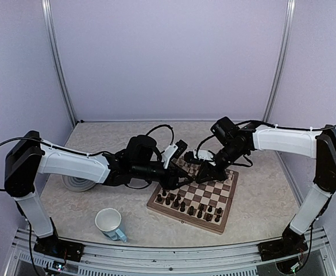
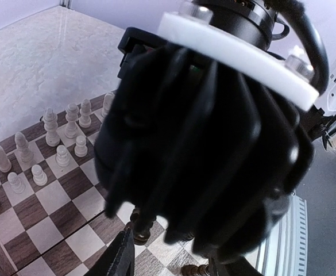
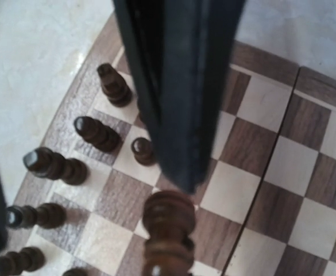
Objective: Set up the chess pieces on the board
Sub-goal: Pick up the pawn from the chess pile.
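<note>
A raised-looking dark chess piece [image 3: 168, 230], large and blurred in the right wrist view, sits directly beneath the tips of the right gripper [image 3: 182, 178]. The gripper's fingers [image 3: 179, 103] are pressed together into one dark bar. The tips overlap the piece's crown, but whether they touch it cannot be told.

The rest of the dark chess pieces [image 1: 182, 204] stand upright in two rows along the near-left side of the board [image 1: 216, 192]. Five of them [image 3: 96, 132] line the edge squares just left of the closed fingers. The cream chess pieces [image 2: 53, 129] stand in two rows on the far side, well apart from the dark set, with bare checkered squares between them.

From above, the right gripper [image 1: 197, 177] reaches down over the middle of the board. The left gripper [image 1: 176, 181] comes in from the opposite side, and the two nearly meet there. In the left wrist view the right arm's black body fills the frame, and both left fingers show at the bottom edge. That claw is partly open.

The board lies at an angle on the marbled table [image 1: 259, 207]. A white mug [image 1: 109, 223] stands near the front edge, and a grey plate [image 1: 78, 183] lies under the left arm.
</note>
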Tool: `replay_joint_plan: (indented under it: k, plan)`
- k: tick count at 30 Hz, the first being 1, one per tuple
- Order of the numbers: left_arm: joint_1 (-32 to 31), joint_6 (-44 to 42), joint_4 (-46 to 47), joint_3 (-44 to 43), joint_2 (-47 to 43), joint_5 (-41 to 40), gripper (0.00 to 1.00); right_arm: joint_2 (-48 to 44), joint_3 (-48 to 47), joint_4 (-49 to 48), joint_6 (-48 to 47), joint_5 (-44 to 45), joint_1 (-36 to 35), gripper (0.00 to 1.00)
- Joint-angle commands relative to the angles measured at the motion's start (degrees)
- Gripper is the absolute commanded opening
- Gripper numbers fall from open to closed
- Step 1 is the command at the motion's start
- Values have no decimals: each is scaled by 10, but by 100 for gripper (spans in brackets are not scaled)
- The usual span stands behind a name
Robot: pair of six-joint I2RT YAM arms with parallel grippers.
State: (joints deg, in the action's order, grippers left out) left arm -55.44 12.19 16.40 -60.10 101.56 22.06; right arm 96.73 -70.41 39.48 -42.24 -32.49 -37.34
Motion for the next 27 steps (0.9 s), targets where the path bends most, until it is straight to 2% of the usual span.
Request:
replay_joint_plan:
  k: [1, 15, 19, 27]
  plan:
    - [-2, -13, 43, 3, 0, -1, 43, -21, -18, 22, 3, -32, 8, 3]
    - [-2, -2, 70, 1, 23, -3, 44, -25, -29, 33, 2, -62, 9, 3]
    - [-2, -2, 82, 4, 23, 3, 40, -27, -31, 34, 2, -74, 10, 4]
    - [-2, 3, 82, -10, 39, 17, 24, -25, -33, 36, 2, -77, 11, 4]
